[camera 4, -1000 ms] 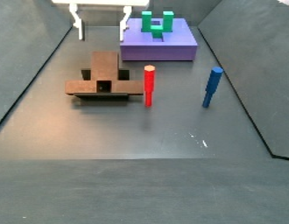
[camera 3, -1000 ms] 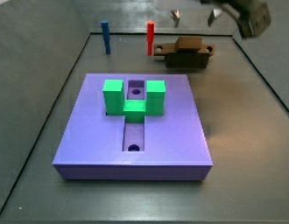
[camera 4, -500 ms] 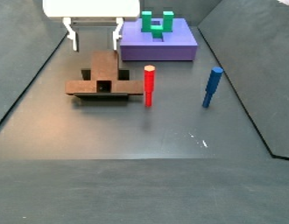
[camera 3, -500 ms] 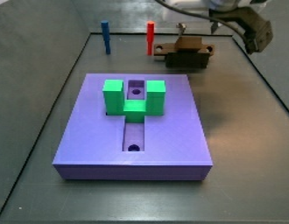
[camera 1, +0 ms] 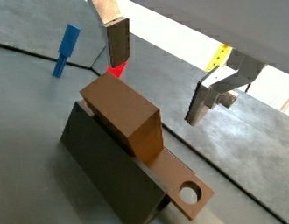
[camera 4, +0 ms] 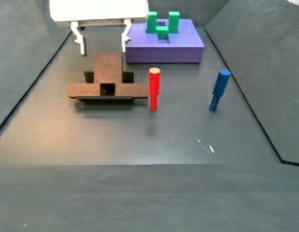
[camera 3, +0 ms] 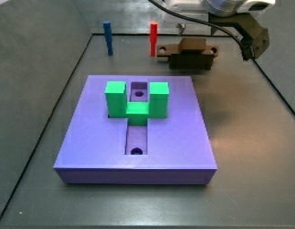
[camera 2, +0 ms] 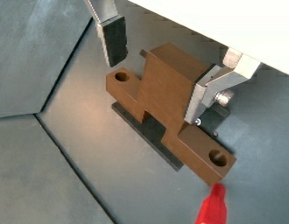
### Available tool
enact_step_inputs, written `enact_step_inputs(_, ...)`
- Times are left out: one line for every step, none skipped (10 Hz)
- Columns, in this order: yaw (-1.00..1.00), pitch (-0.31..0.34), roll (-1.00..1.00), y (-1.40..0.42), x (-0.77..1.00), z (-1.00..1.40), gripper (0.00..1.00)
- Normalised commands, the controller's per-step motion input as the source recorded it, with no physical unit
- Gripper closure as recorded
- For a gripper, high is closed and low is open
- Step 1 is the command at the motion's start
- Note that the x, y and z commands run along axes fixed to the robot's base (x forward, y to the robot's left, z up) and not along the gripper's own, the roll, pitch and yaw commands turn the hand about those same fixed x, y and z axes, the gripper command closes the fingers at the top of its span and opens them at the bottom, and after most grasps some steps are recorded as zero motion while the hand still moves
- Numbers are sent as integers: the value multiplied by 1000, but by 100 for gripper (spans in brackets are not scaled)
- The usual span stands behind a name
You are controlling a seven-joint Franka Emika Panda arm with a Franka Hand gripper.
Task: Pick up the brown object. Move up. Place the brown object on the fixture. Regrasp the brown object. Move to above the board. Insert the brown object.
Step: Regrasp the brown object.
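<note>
Two silver fingers (camera 4: 80, 38) of the gripper (camera 4: 101, 38) hang spread open and empty at upper left, just above the brown object (camera 4: 106, 74) resting on the fixture (camera 4: 85, 94). A red peg (camera 4: 153, 88), then a blue peg (camera 4: 218, 90), stand rightward; the board (camera 4: 177, 50) lies behind.

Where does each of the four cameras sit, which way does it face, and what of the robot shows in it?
Wrist view: above the brown object, facing down; both fingers of the open gripper show.
Wrist view: looking down on the brown object; fingers either side.
Side view: at the board's near end, facing the fixture and gripper beyond.
Side view: opposite end, brown object near, board far; gripper above.
Both side views share the red peg and blue peg.
</note>
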Motion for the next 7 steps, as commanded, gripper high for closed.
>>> enact_step_inputs(140,0,103,0,86,-220,0)
enact_step_inputs(114,0,203,0,0,-291,0)
enact_step_inputs(77,0,129,0,0,-240,0)
enact_step_inputs(106,0,83,-37,137,-206,0)
enact_step_inputs(109,0,69,-83,171,-169,0)
enact_step_inputs(157,0,80,-143,103,-137,0)
enact_step_inputs(177,0,174,-177,80,-171,0)
